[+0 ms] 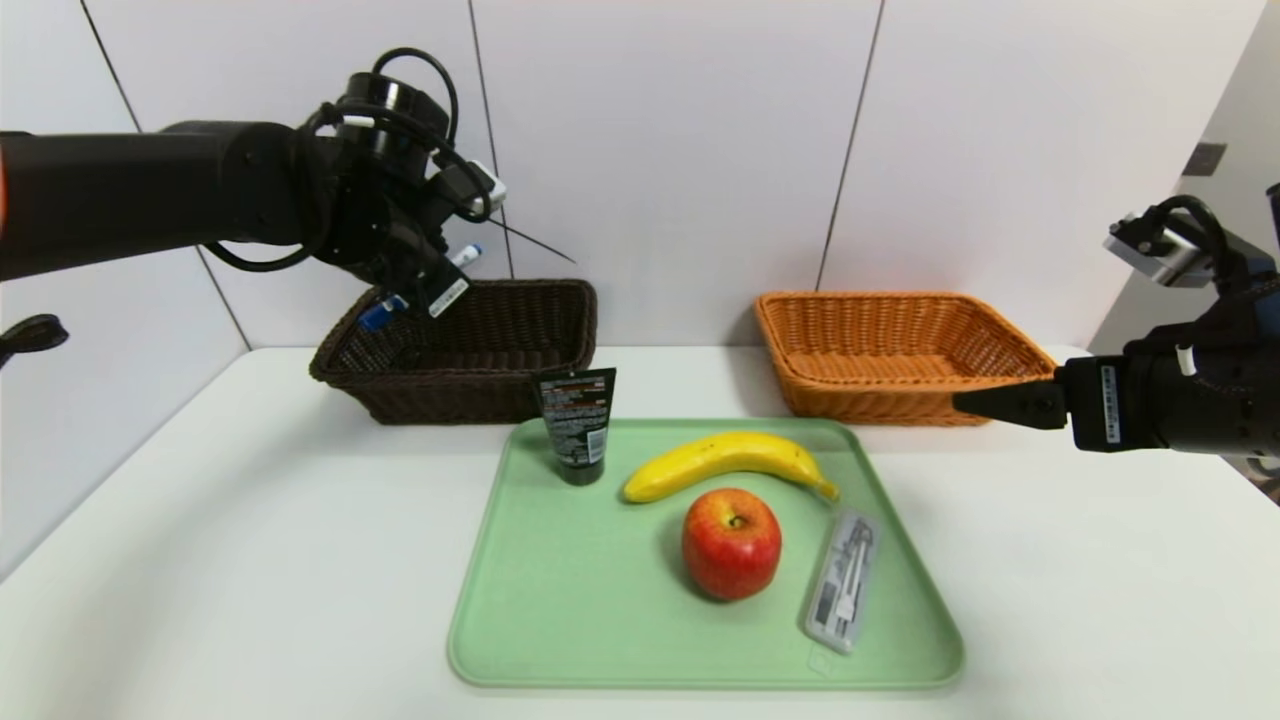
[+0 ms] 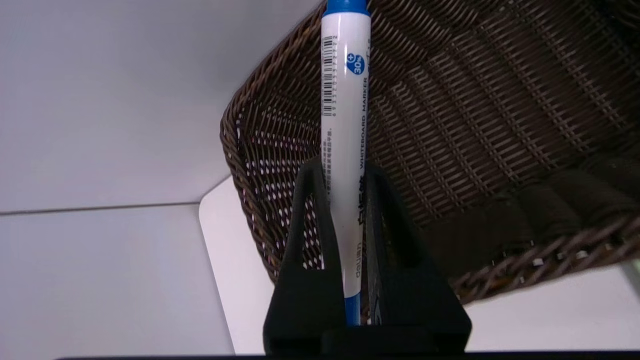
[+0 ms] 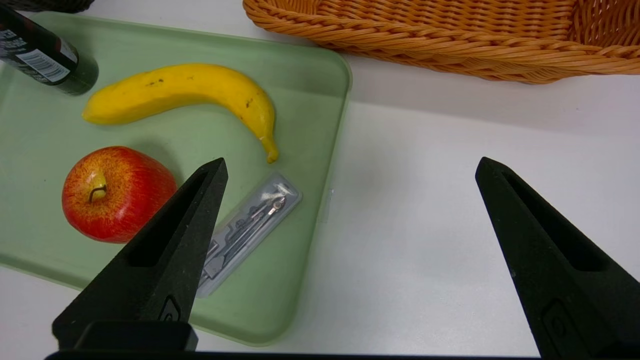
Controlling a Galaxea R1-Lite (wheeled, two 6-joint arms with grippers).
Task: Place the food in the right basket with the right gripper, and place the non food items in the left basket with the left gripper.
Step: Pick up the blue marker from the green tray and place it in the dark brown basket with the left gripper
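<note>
My left gripper (image 1: 415, 290) hangs over the left end of the dark brown left basket (image 1: 500, 330), shut on a white marker (image 2: 345, 125) with a blue cap; the marker sits above the basket's inside (image 2: 475, 100). On the green tray (image 1: 560, 620) are the banana (image 1: 725, 462), the red apple (image 1: 731, 542), an upright black tube (image 1: 578, 425) and a flat clear case (image 1: 843, 580). My right gripper (image 3: 350, 162) stands open and empty above the bare table, right of the tray and in front of the orange right basket (image 1: 900, 350).
Both baskets stand against the white wall at the back of the white table (image 1: 200, 560). The tray lies in the middle near the front edge. Bare tabletop stretches to the left and right of the tray.
</note>
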